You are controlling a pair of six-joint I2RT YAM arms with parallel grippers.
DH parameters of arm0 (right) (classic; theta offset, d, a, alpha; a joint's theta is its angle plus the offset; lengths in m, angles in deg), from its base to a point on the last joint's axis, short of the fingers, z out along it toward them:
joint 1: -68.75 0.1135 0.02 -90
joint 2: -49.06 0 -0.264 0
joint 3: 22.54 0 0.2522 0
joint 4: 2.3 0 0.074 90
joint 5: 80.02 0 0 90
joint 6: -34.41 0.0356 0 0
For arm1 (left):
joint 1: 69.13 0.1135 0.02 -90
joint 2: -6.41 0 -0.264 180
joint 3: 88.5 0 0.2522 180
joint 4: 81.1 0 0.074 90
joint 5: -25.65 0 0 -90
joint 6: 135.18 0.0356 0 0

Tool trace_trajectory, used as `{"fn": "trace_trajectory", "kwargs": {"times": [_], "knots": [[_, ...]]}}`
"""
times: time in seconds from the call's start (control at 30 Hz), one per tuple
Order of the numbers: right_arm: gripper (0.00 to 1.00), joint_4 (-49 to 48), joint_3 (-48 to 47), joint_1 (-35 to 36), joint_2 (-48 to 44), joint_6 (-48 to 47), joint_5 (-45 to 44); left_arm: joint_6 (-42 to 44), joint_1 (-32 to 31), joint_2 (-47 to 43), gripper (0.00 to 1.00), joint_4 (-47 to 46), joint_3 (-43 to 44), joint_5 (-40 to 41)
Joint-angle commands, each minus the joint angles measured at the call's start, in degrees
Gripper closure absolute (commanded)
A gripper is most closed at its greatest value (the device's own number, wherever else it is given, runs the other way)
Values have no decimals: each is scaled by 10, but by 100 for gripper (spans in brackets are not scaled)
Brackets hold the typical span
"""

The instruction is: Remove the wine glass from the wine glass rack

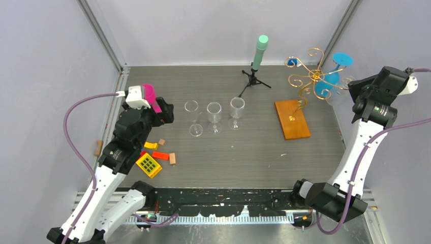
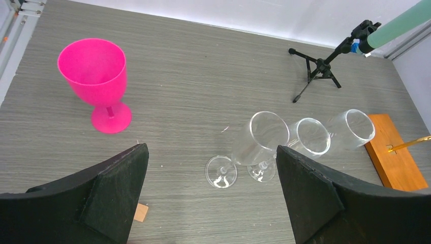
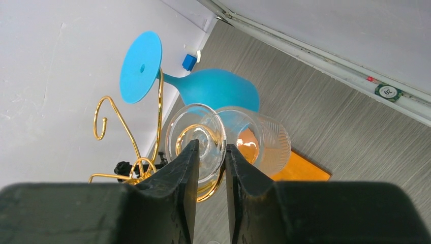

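The gold wire wine glass rack (image 1: 316, 75) stands on its orange-brown wooden base (image 1: 292, 119) at the back right. A clear wine glass (image 3: 264, 137) hangs from one of its curled arms (image 3: 127, 132), foot towards me, beside a hanging blue glass (image 3: 213, 89). My right gripper (image 3: 212, 147) has its jaws drawn in narrow on the clear glass at its round foot (image 3: 195, 127). In the top view that gripper (image 1: 350, 87) sits at the rack's right side. My left gripper (image 2: 211, 193) hovers wide open over the left table, holding nothing.
Three clear glasses (image 1: 214, 116) stand in a row mid-table, and a pink goblet (image 2: 94, 76) stands at the left. A black tripod with a mint-green cylinder (image 1: 256, 66) is at the back. Small coloured blocks (image 1: 152, 160) lie by the left arm. Walls close in on the right.
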Motion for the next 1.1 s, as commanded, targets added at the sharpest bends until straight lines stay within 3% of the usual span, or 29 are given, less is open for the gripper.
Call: {"fn": "trace_trajectory", "kwargs": {"times": [0.0,0.6,0.8,0.9,1.07], "knots": [[77,9,-10,1,-3,-30,9,11,-1,0,0,-2,7,11],[81,54,-56,2,22,-94,-24,12,-1,-4,2,0,7,20],[89,46,-68,2,24,-101,-20,12,-1,-4,2,2,7,22],[98,29,-59,2,19,-91,2,12,-1,-5,2,2,7,23],[100,-14,-36,3,9,-51,22,13,-1,-7,2,3,7,25]]}}
